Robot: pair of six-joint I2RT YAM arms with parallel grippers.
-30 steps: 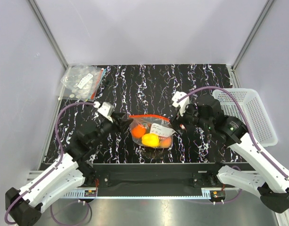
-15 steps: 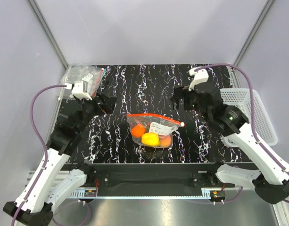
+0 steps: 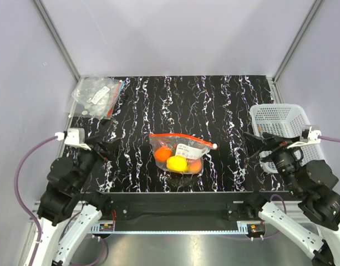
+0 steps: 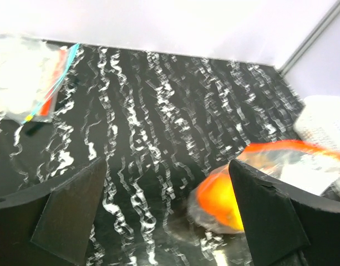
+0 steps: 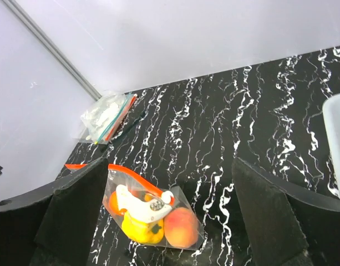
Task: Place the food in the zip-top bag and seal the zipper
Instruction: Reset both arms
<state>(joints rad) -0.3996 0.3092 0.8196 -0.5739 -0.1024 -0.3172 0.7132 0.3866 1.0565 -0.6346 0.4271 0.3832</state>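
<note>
Zip-top bag (image 3: pixel 183 148): flat at centre of table (image 3: pixel 214 100), food (image 3: pixel 176 163) inside (orange, yellow, peach-pink). Zipper (image 3: pixel 175 136): along far edge, white tip at right end. Left gripper (image 4: pixel 167 166): jaws wide, holding nothing, left of bag, well apart. Right gripper (image 5: pixel 170 165): likewise wide and empty, right of bag, beside white basket (image 3: pixel 280 119).
</note>
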